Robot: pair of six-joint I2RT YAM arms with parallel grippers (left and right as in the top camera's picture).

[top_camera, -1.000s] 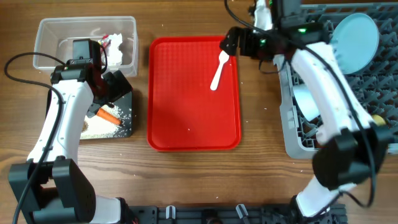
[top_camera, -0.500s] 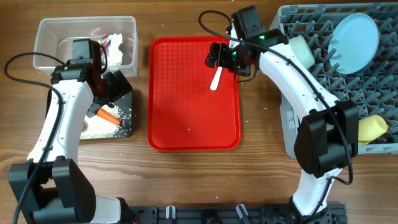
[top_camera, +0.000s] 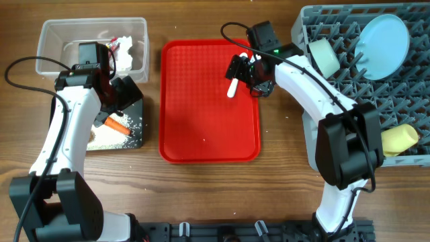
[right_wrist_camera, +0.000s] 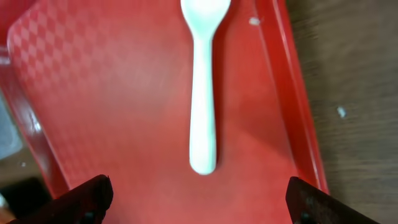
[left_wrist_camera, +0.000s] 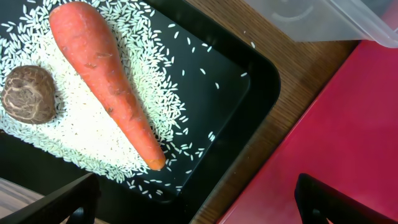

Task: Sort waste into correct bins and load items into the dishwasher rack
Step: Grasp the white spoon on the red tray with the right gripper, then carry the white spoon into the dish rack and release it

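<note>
The white spoon (top_camera: pixel 232 87) lies on the flat red tray (top_camera: pixel 201 121) near its far right corner. My right gripper (top_camera: pixel 244 70) hovers over it, open and empty. In the right wrist view the spoon (right_wrist_camera: pixel 203 93) lies just ahead of the open jaws (right_wrist_camera: pixel 202 202). My left gripper (top_camera: pixel 123 94) is open and empty over the black tray (top_camera: pixel 138 138). In the left wrist view, beyond the open jaws (left_wrist_camera: pixel 199 208), that tray (left_wrist_camera: pixel 242 81) holds the carrot (left_wrist_camera: pixel 106 81), rice (left_wrist_camera: pixel 62 130) and the brown lump (left_wrist_camera: pixel 28 93). The clear tub (top_camera: pixel 54 40) holds tissue (top_camera: pixel 129 54).
The grey rack (top_camera: pixel 316 144) at the right holds the pale-blue plate (top_camera: pixel 381 37), a bowl (top_camera: pixel 324 57) and the yellow cup (top_camera: pixel 400 139). The tub's corner (left_wrist_camera: pixel 336 22) and the red tray's edge (left_wrist_camera: pixel 348 137) flank the black tray. Bare wood lies between tray and rack.
My right arm has come down over the spoon. The left arm has not moved.
</note>
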